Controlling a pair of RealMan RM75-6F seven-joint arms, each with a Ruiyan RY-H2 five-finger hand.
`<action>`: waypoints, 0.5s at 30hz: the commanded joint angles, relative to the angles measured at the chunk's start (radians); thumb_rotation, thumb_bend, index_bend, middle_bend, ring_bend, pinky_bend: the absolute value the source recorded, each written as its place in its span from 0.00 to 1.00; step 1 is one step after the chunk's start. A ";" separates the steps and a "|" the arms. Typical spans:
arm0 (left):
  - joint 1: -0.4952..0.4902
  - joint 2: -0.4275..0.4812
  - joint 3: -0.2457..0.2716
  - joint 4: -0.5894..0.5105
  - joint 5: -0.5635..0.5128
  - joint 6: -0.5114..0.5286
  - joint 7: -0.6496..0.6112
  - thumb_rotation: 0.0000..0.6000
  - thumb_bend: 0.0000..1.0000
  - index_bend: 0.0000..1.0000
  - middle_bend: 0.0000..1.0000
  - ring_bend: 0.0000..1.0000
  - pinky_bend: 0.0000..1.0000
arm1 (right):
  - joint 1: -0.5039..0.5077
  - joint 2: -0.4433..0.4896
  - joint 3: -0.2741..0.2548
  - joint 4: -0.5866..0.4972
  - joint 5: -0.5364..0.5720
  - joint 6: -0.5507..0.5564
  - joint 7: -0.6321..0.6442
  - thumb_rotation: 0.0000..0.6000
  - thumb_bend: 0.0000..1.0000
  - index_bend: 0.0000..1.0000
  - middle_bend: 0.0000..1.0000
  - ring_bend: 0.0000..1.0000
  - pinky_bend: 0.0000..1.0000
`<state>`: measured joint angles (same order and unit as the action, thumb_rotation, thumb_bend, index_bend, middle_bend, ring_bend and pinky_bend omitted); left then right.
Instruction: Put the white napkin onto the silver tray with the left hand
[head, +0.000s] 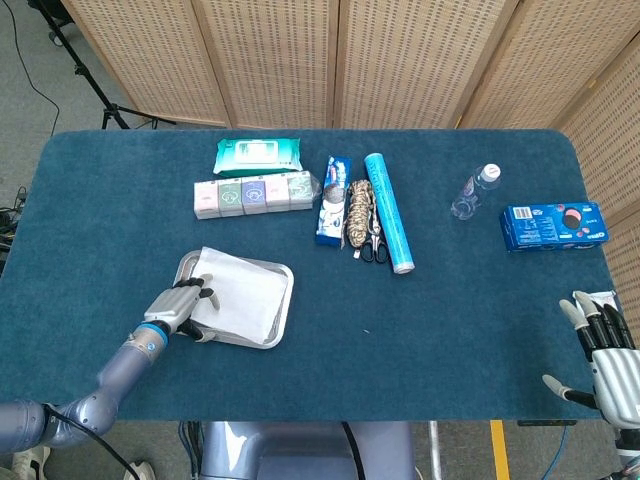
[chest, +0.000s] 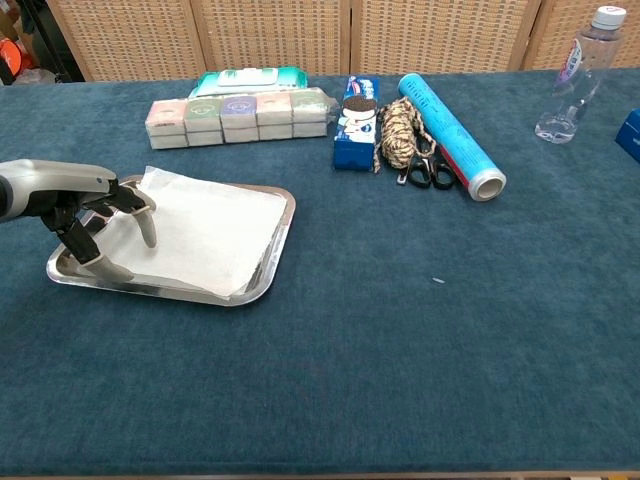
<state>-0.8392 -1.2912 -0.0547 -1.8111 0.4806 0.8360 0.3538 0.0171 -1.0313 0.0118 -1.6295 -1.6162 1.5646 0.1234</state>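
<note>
From above, on the head view, one white napkin lies flat in one silver tray, with a far corner hanging a little over the rim. The left hand is at the near-left edge of the tray with fingers apart and holds nothing. The right hand is well apart at the right edge of the desk, also spread and empty. I count also one green wipes pack, one row of tissue packs, one blue roll, one bottle and two blue cookie boxes.

From the chest view, the napkin looks thin, soft and very light; I think it folds or slides easily. A pinch at a free corner or edge seems best. The left hand hovers over the tray rim, fingers loosely curved, gripping nothing. The right hand does not show.
</note>
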 joint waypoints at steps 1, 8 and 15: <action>-0.005 0.001 0.007 -0.003 -0.008 0.005 0.004 0.95 0.21 0.39 0.01 0.00 0.00 | 0.000 0.000 0.000 -0.001 0.000 -0.001 -0.001 1.00 0.00 0.04 0.00 0.00 0.00; -0.012 0.003 0.016 -0.006 -0.019 0.005 0.004 0.95 0.21 0.39 0.01 0.00 0.00 | 0.000 0.000 0.000 -0.001 0.000 -0.001 -0.002 1.00 0.00 0.04 0.00 0.00 0.00; -0.016 0.017 0.035 -0.039 -0.013 0.012 0.010 0.95 0.21 0.39 0.01 0.00 0.00 | 0.002 0.000 0.000 -0.002 0.001 -0.004 -0.003 1.00 0.00 0.04 0.00 0.00 0.00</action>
<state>-0.8551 -1.2754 -0.0206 -1.8498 0.4667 0.8471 0.3635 0.0186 -1.0315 0.0119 -1.6311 -1.6152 1.5601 0.1208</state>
